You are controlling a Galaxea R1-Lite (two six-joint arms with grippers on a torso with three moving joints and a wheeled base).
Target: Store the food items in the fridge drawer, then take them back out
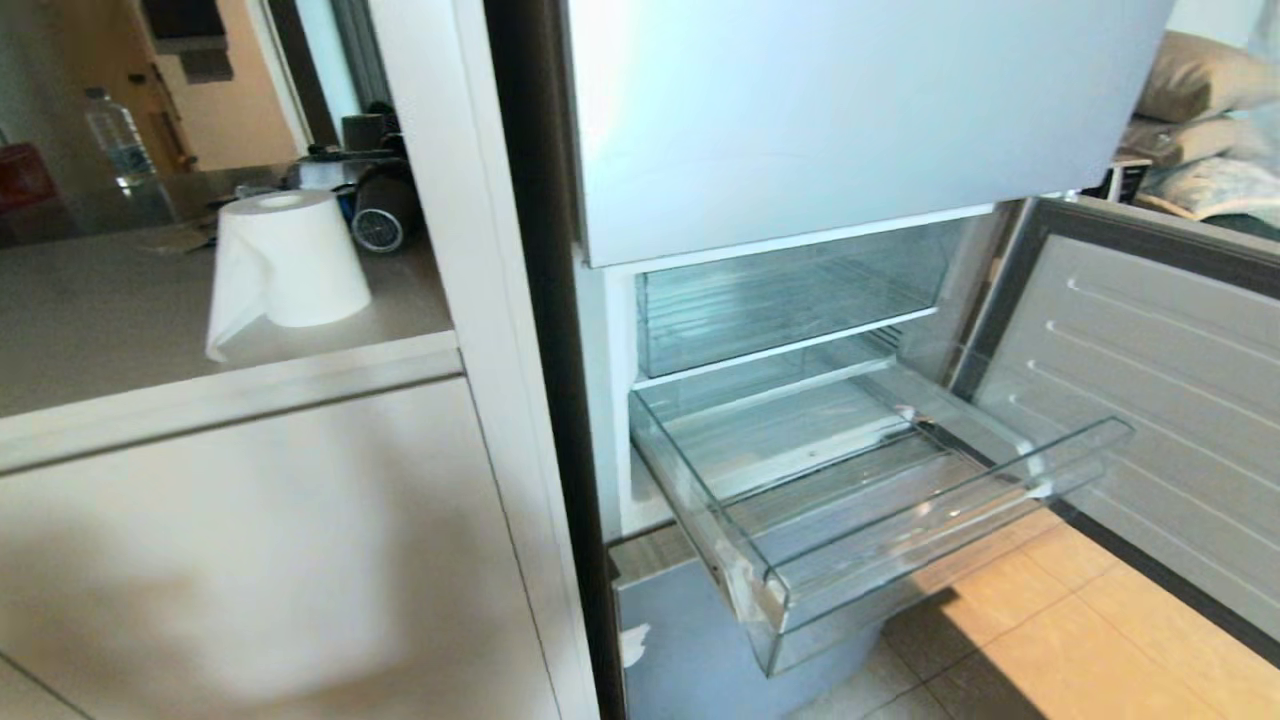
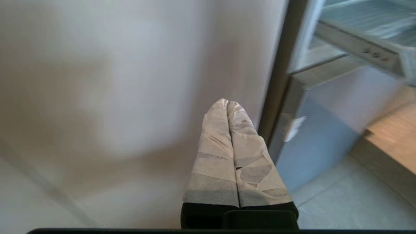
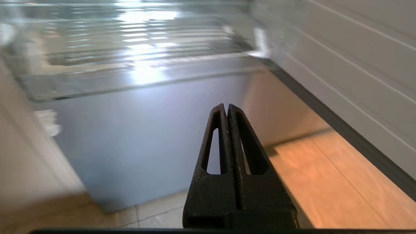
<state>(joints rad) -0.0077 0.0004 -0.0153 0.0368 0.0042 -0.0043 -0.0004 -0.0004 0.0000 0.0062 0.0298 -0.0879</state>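
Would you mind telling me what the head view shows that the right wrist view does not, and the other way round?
Only the head view shows the counter with a paper roll and a water bottle, plus the upper clear compartment inside the fridge. No food items appear there. Only the right wrist view shows the right gripper, shut and empty, hanging low before the fridge. Both share the pulled-out fridge drawer, the open fridge door and the tiled floor.
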